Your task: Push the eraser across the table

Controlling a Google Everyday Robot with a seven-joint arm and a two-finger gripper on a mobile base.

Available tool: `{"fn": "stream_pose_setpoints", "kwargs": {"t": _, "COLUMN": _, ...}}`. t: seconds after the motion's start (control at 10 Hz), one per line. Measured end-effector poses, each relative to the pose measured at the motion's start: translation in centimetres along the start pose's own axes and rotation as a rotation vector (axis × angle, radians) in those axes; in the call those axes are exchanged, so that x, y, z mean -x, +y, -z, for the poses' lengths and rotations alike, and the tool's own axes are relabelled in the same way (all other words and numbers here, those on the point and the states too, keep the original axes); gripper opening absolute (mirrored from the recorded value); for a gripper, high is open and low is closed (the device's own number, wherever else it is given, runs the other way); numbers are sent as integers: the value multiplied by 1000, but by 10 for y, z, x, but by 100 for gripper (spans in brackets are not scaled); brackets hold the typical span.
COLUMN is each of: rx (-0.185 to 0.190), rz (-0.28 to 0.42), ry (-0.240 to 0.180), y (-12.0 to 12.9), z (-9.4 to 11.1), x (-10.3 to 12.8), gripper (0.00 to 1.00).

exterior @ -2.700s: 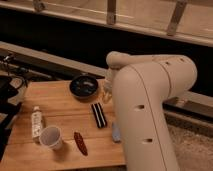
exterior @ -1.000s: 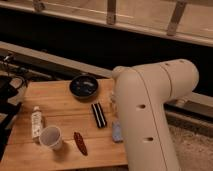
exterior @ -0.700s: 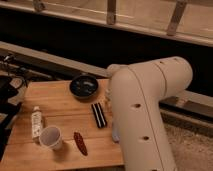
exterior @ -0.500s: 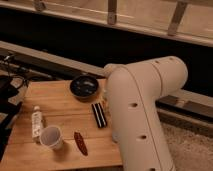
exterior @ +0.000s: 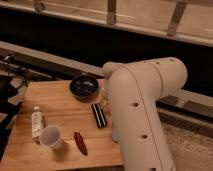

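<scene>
The eraser [exterior: 99, 115], a small black block with two pale stripes, lies on the light-brown wood table [exterior: 55, 102], right of centre and pointing front to back. My big white arm [exterior: 142, 107] bends over the table's right side. My gripper [exterior: 104, 97] is at the arm's left end, low over the table. It sits just beyond the eraser's far end and right of the dark bowl, mostly hidden by the arm.
A dark bowl [exterior: 84, 86] stands at the back of the table. A white cup [exterior: 51, 137], a small white bottle [exterior: 36, 121] and a dark red oval thing [exterior: 80, 142] are at the front left. Dark equipment [exterior: 7, 95] stands off the left edge.
My arm has come down over the table's right side and now covers the small blue-grey pad. The eraser and the other things have not moved.
</scene>
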Motion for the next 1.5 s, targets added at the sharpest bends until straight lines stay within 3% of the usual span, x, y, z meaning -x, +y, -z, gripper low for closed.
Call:
{"fn": "stream_pose_setpoints", "kwargs": {"t": 0.2, "rx": -14, "rz": 6, "ry": -20, "y": 2, "z": 5, "x": -2, "gripper": 19}}
{"fn": "stream_pose_setpoints", "kwargs": {"t": 0.4, "rx": -30, "rz": 0, "ry": -80, "y": 3, "z": 26, "x": 0, "gripper": 19}}
{"fn": "stream_pose_setpoints", "kwargs": {"t": 0.5, "rx": -38, "rz": -7, "ry": -102, "y": 4, "z": 46, "x": -3, "gripper": 19}}
{"fn": "stream_pose_setpoints", "kwargs": {"t": 0.8, "rx": -60, "rz": -36, "ry": -104, "y": -7, "z": 65, "x": -5, "gripper": 19}}
{"fn": "stream_pose_setpoints", "kwargs": {"t": 1.1, "rx": -79, "rz": -74, "ry": -59, "y": -21, "z": 42, "x": 1, "gripper": 19}}
{"fn": "stream_pose_setpoints", "kwargs": {"t": 1.5, "rx": -100, "rz": -134, "ry": 70, "y": -51, "z": -29, "x": 10, "gripper": 19}}
